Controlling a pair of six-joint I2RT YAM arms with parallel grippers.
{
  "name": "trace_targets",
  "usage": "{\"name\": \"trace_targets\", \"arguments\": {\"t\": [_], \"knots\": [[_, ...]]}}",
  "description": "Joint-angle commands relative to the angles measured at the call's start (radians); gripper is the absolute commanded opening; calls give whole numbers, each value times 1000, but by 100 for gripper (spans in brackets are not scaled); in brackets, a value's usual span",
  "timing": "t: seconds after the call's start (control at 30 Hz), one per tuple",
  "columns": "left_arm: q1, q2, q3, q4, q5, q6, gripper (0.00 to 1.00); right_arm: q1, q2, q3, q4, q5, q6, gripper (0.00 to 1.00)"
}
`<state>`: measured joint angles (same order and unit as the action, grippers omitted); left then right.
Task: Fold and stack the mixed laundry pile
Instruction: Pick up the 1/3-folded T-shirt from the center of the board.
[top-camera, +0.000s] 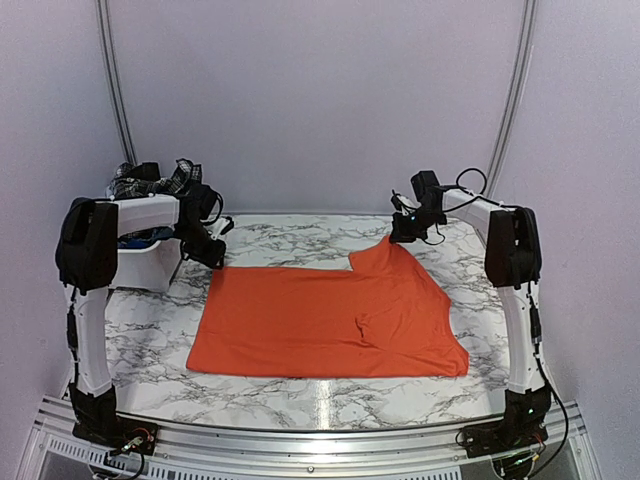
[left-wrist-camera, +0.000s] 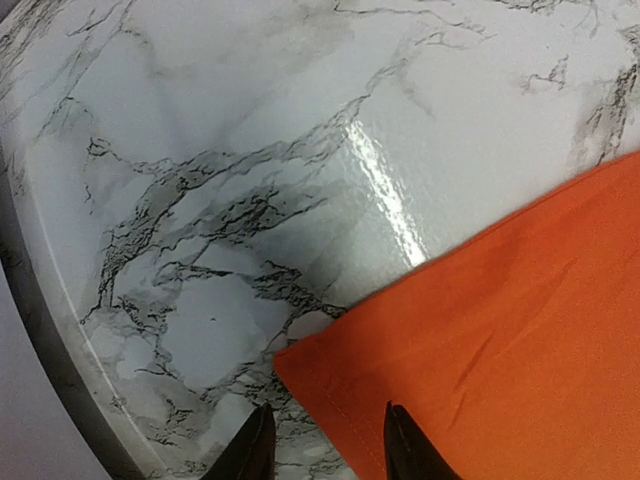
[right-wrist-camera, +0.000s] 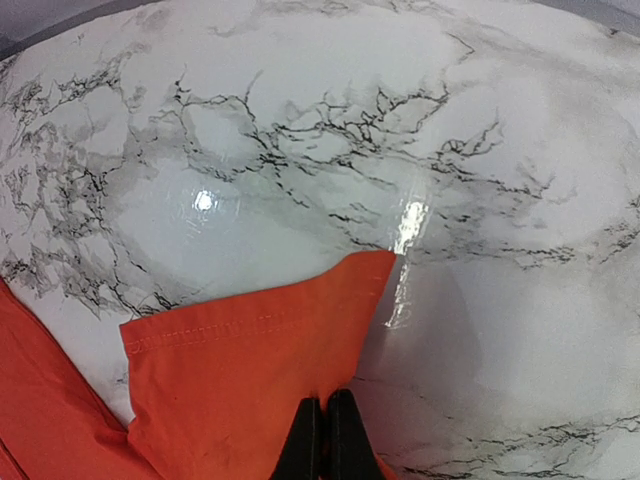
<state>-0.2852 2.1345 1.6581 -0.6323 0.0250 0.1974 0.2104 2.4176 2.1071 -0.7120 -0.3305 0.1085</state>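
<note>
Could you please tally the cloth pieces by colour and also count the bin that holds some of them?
orange T-shirt: 1
black-and-white plaid cloth: 1
blue cloth, barely showing in the bin: 1
white bin: 1
Total: 4

I have two arms, the left arm (top-camera: 92, 330) and the right arm (top-camera: 520, 330), and two claws, the left claw (left-wrist-camera: 325, 440) and the right claw (right-wrist-camera: 325, 425). I count one table (top-camera: 300, 395), one shirt (top-camera: 320, 320) and one bin (top-camera: 150, 268). In the bin I make out one plaid piece (top-camera: 150, 180) and one bit of blue cloth (top-camera: 152, 238); whether more lies beneath, I cannot tell.
</note>
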Motion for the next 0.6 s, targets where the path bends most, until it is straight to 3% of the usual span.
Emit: {"name": "trace_targets", "arguments": {"t": [0.0,0.33,0.57], "knots": [[3,49,52,-33,-61,71,38,-5,-28,17,5,-9,15,0],[8,130,145,-35,-63,87,38,-10,-24,21,1,-8,12,0],[8,138,106,-41,-30,112,35,-15,-21,24,1,-11,17,0]]}}
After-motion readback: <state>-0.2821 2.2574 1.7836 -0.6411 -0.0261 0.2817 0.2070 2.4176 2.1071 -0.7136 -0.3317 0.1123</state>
